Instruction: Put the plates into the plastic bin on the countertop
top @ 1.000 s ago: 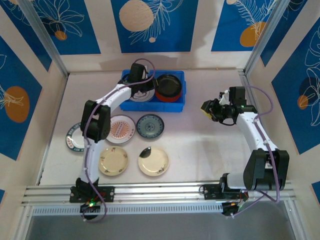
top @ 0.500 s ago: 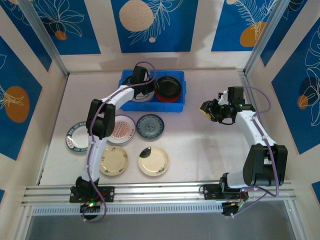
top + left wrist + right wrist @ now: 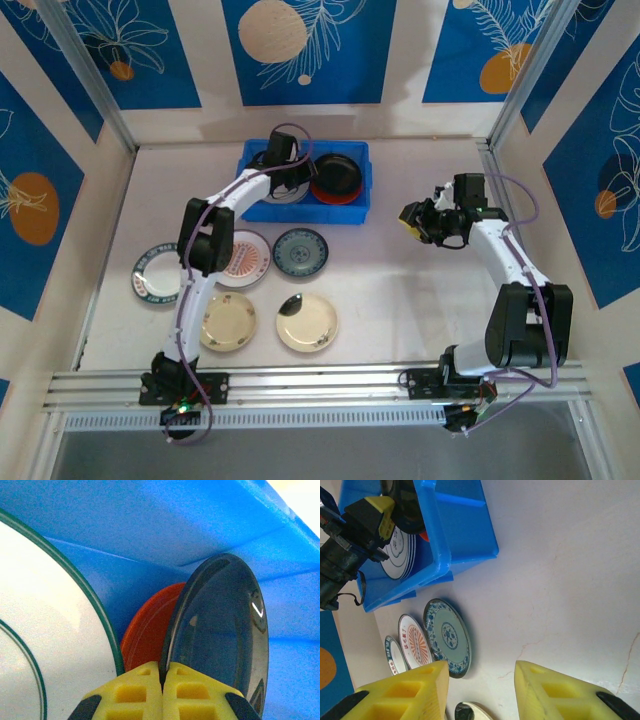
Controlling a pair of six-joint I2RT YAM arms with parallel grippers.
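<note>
The blue plastic bin (image 3: 352,208) stands at the back of the countertop (image 3: 420,290). Its right half holds a glossy black plate (image 3: 338,172) on an orange plate (image 3: 145,630); a white dark-rimmed plate (image 3: 40,630) lies in the left half. My left gripper (image 3: 162,667) is inside the bin, shut, with its tips against the black plate's (image 3: 220,630) rim. My right gripper (image 3: 480,680) hovers open and holds nothing, over bare countertop right of the bin. Several plates lie on the countertop: teal patterned (image 3: 301,252), pink-striped (image 3: 240,258), white dark-rimmed (image 3: 150,275) and two cream ones (image 3: 227,322) (image 3: 306,322).
Blue-and-cream patterned walls (image 3: 300,50) close in the back and both sides. An aluminium rail (image 3: 320,382) runs along the near edge by the arm bases. Bare countertop lies between the plates and my right arm.
My left gripper, still shut, has moved down inside the bin to the black plate's rim. The plates and my right arm have stayed almost still.
</note>
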